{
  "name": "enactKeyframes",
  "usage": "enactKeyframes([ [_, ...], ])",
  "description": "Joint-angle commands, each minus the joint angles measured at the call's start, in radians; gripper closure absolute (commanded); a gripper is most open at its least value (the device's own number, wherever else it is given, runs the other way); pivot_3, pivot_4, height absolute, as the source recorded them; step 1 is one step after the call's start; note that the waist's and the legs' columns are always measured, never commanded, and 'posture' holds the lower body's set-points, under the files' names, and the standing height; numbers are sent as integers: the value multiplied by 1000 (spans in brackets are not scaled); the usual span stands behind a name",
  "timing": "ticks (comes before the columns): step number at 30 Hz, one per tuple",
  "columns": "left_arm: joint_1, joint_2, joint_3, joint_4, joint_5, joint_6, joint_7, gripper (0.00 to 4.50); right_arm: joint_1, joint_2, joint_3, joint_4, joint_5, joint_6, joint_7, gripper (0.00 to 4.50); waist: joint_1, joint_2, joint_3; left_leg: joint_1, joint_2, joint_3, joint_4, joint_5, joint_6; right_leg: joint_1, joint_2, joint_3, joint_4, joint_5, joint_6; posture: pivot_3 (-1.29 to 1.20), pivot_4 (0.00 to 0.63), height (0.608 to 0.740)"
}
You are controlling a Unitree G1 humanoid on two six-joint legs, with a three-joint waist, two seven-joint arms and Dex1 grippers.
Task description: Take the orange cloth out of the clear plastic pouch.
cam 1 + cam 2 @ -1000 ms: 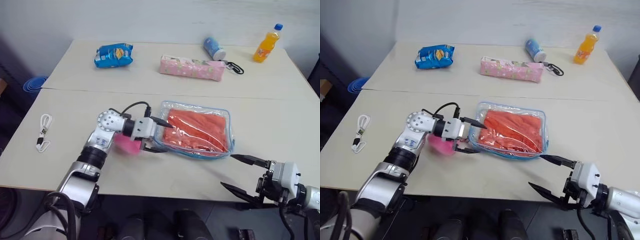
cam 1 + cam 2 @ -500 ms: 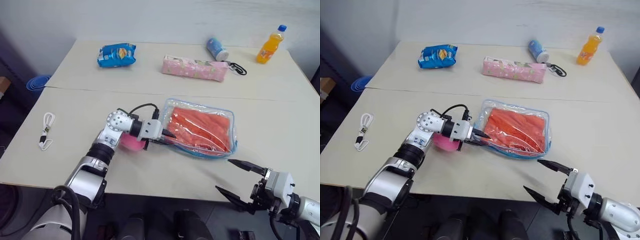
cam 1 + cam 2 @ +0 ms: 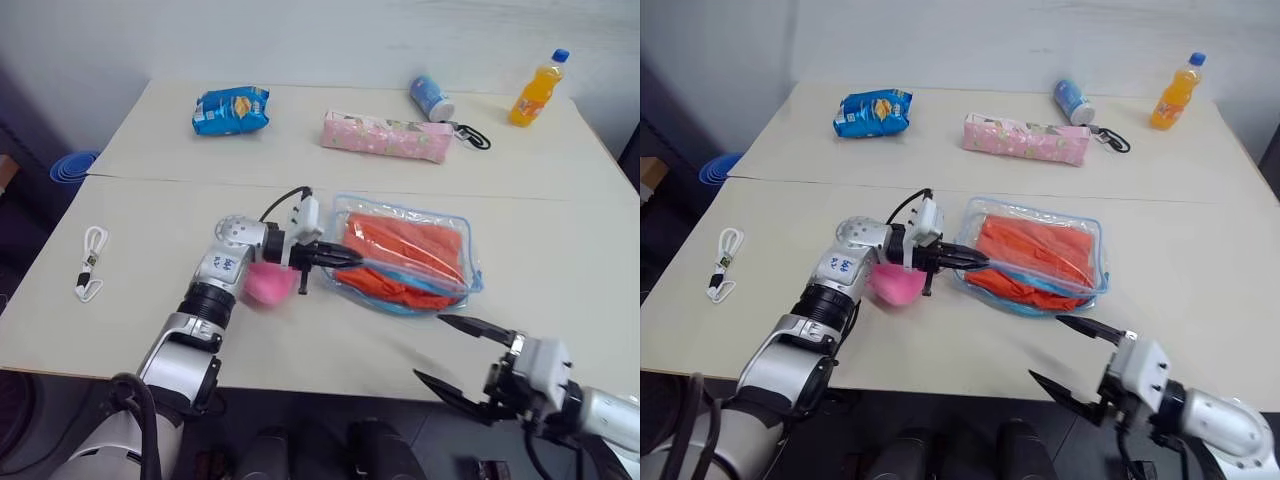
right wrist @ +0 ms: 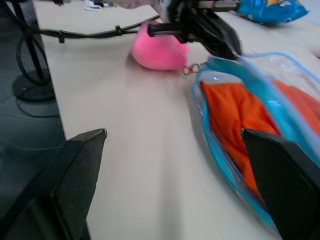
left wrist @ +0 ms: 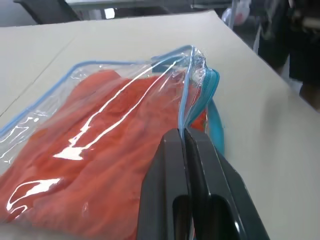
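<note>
Left gripper (image 3: pixel 340 257) at frame centre, clamped shut on the upper film edge of the clear plastic pouch (image 3: pixel 455 230), lifting that lip off the table (image 3: pixel 150 210); probably done to gape the blue-trimmed mouth along the near side so the other claw can reach in. Orange cloth (image 3: pixel 405 255) inside the pouch, folded, a fold of it showing at the parted opening in the right wrist view. Right gripper (image 3: pixel 462 355) at lower right, jaws spread wide, holding nothing, poised off the table's near edge and aimed toward that opening, apart from the pouch. Pink plush toy (image 3: pixel 268 285) just beside the left gripper, low and left of it. Farther out, one each: blue snack bag (image 3: pixel 230 109) upper left, pink patterned pencil case (image 3: pixel 385 136) top centre, blue-and-white can (image 3: pixel 428 97) lying beside it, orange drink bottle (image 3: pixel 533 90) upright at upper right, white bundled cable (image 3: pixel 90 262) at far left. Two grippers, one pouch, one cloth.
</note>
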Motion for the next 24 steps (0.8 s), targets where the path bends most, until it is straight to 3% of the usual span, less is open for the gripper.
enactKeyframes([
  [1,15,2,7,-98,-36,106,17,4486,-91,-4,74,-40,-8,121,-83,0,-1,0,0,0,0,0,0,0,0,0,0,0,0,0,0,0,150,740],
  [7,47,7,-8,-161,-26,169,35,4486,-286,-8,165,75,-115,242,-171,0,0,0,0,0,0,0,0,0,-1,0,0,0,0,0,0,0,150,740],
  [14,60,6,-11,-178,-24,187,57,4486,-399,6,190,158,-171,360,-262,0,2,0,0,-8,-1,0,1,1,-1,-8,0,0,1,0,0,0,150,740],
  [17,63,5,-11,-184,-25,191,62,4500,-425,16,203,177,-214,365,-301,628,2,0,0,-12,-1,1,2,1,-2,-15,0,0,4,0,0,0,150,740],
  [20,67,5,-12,-189,-27,195,65,4500,-445,15,221,200,-290,332,-335,1621,1,0,0,-12,-1,1,2,2,-3,-15,0,0,4,0,0,0,150,740],
  [24,73,5,-17,-195,-26,198,63,4500,-474,-23,269,233,-387,273,-316,1621,0,0,0,-12,-1,1,2,2,-3,-15,0,0,5,0,0,0,150,740],
])
